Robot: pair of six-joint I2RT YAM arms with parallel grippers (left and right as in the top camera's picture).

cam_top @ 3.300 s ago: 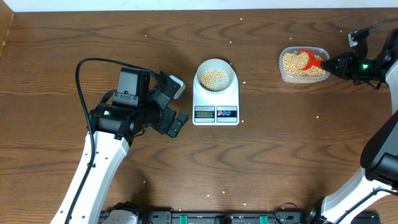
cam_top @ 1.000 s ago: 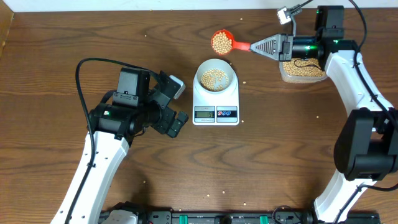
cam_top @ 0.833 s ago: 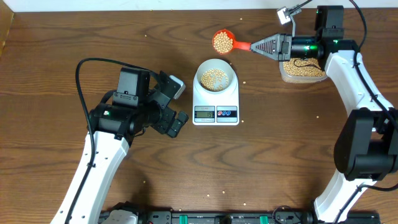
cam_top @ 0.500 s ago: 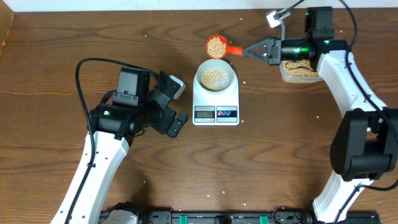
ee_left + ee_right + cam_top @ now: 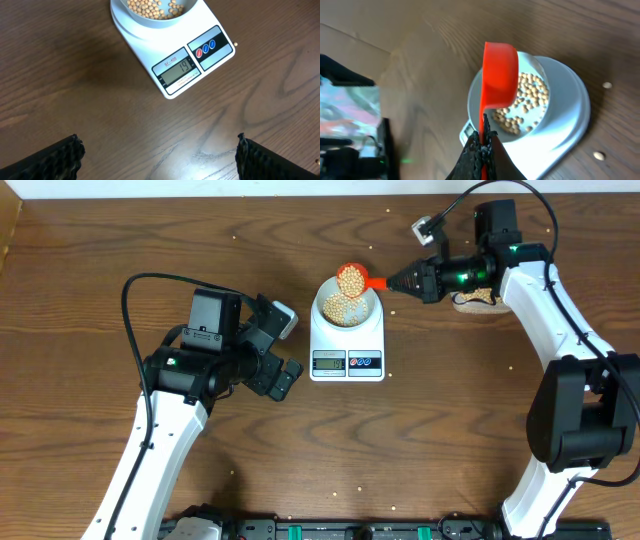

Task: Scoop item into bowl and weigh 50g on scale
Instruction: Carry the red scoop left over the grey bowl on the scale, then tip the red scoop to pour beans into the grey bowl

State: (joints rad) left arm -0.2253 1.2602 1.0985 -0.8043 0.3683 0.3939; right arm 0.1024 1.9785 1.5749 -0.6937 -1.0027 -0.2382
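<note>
The right pincer (image 5: 395, 281) grips the red scoop (image 5: 499, 75) by its handle, jaws closed tight. The scoop runs straight out ahead of the fingertips, its beans (image 5: 349, 277) poised just above the bowl (image 5: 319, 302) on the scale (image 5: 346, 340). The left pincer (image 5: 290, 348), gaping and empty, hangs off to the scale's side.
</note>
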